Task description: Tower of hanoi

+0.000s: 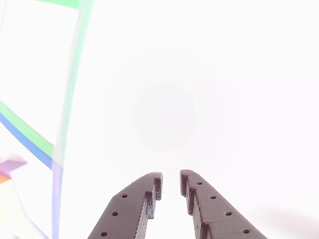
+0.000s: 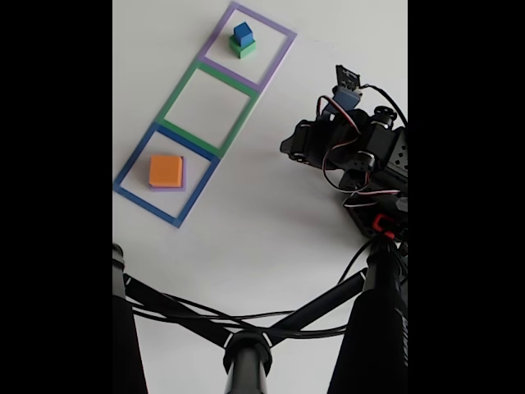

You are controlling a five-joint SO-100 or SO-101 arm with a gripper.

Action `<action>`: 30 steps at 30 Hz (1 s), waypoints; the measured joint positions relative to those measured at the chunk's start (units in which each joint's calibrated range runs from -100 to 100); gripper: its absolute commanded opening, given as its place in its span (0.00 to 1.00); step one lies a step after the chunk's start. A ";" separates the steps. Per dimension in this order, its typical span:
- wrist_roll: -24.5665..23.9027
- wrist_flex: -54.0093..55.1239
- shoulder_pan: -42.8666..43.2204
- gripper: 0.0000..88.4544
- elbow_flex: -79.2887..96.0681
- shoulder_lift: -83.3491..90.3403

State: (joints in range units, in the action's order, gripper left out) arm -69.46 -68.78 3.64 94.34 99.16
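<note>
Bench-top robotics test setup, hobby lab or maker workspace by appearance; room type beyond that cannot be told. Plain white tabletop [image 2: 271, 222], with a few small blocks and three taped square outlines in a row on the left: purple [image 2: 248, 47] far, green [image 2: 209, 108] middle, blue [image 2: 166, 174] near. Small servo-driven arm [image 2: 353, 148] with exposed loose wiring on the right of the fixed view. Black tripod-style stand legs [image 2: 246, 328] and trailing cables across the near edge. Strong, washed-out lighting in the other view.

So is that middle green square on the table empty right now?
Empty. In the fixed view the green square frames bare table, while the blue cube and orange cube sit in the squares either side.
</note>
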 measured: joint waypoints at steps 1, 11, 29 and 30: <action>0.00 0.00 0.25 0.00 0.00 0.00; 1.18 6.34 0.25 0.00 0.44 -2.20; 30.15 27.13 -2.87 0.00 -13.93 -26.26; 33.30 26.81 -2.87 0.00 -16.80 -27.78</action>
State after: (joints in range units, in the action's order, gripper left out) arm -36.16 -41.97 0.78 77.55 71.38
